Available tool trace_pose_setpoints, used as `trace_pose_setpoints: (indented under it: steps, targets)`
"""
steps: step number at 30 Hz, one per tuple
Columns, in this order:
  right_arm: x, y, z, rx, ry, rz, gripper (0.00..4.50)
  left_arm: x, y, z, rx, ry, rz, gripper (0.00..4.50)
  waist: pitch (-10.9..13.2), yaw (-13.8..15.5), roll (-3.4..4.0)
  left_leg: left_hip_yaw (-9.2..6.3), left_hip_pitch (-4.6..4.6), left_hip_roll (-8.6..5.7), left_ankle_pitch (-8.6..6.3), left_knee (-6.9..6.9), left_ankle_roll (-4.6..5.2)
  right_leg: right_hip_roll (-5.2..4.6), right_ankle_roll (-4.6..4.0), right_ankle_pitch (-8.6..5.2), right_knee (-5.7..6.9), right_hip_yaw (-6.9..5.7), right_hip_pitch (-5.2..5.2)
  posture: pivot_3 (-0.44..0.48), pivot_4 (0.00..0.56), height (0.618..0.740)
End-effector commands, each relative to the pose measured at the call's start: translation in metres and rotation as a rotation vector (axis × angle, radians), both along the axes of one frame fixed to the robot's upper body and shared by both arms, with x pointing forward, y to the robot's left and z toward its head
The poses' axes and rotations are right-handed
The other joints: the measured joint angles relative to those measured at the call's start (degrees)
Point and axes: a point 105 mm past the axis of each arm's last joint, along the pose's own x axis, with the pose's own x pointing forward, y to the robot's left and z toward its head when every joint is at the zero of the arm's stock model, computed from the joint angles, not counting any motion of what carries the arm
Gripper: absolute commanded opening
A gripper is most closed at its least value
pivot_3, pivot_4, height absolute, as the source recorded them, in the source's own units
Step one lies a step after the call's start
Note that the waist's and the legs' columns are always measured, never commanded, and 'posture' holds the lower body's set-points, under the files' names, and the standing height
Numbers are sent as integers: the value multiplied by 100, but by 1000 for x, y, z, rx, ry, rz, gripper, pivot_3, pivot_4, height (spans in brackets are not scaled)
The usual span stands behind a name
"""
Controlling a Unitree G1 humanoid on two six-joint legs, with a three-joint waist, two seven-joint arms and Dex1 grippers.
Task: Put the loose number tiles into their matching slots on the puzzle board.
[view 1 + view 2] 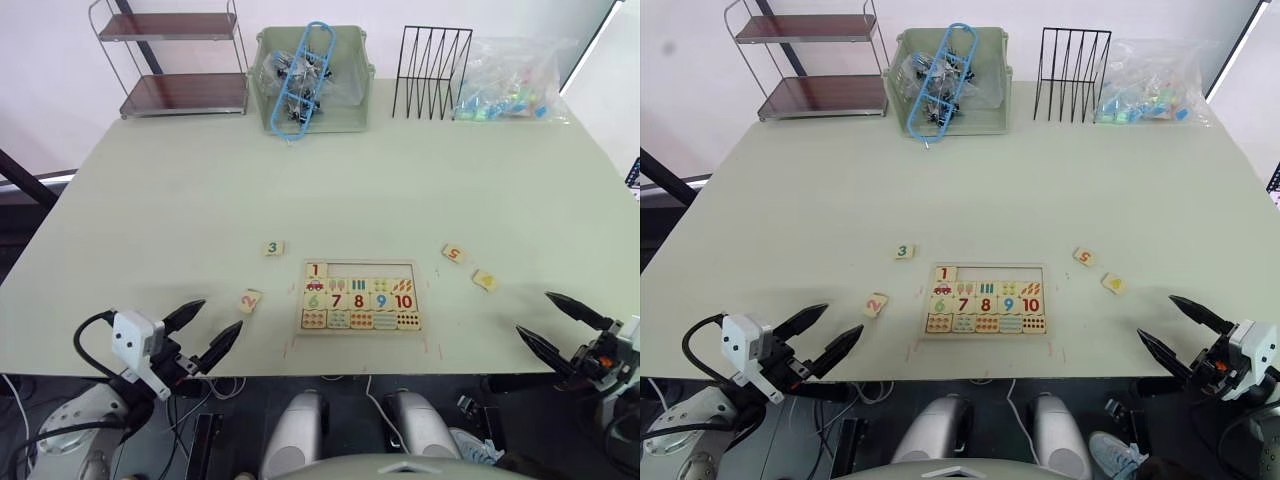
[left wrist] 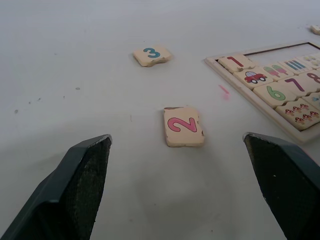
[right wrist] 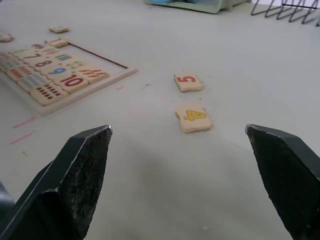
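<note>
Puzzle board [image 1: 361, 297] is lying near the table's [image 1: 340, 190] front edge, tile 1 [image 1: 316, 269] already sitting in the leftmost slot of the top row [image 1: 370, 269], the other four slots bare. Tiles 3 [image 1: 273, 248] and 2 [image 1: 249, 300] are resting left of the board, 5 [image 1: 453, 254] and 4 [image 1: 486, 280] right of it. Left gripper [image 1: 208, 331] is hovering spread wide and empty just short of tile 2; right gripper [image 1: 557, 324] is likewise gaping, empty, near tile 4.

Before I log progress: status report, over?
Both grippers open, empty. Tile 1 seated; tiles 2, 3, 4, 5 loose. Nothing blocking.
</note>
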Motion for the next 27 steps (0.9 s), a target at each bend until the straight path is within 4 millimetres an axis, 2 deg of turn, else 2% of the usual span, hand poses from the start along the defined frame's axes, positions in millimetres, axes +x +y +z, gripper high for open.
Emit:
trace_pose_setpoints:
  steps: [1,7,13,20,27]
  targets:
    - [-4,11,17,-10,-36,106,4500,6,-6,7,58,-22,12,4476,0,2,-1,-1,0,0,0,0,0,0,0,0,0,0,0,0,150,739]
    - [-11,29,34,7,-47,295,4500,23,-21,14,46,-30,63,4476,1,5,-4,-2,-1,-1,0,1,0,0,3,1,0,-1,1,0,150,739]
    - [-15,37,44,-4,-36,427,4500,32,-30,16,85,4,84,4476,2,5,-5,-5,0,-1,0,1,1,2,12,14,-1,-4,1,0,150,739]
    - [-16,39,44,-25,-35,474,4500,34,-42,9,141,70,121,4476,3,7,-6,-5,-1,-2,0,1,1,5,14,15,-1,-4,2,0,150,739]
    - [-13,40,45,-24,-40,475,4500,26,-47,3,137,130,146,4476,3,5,-6,-6,-1,-3,0,1,0,3,13,15,-1,-4,2,0,150,739]
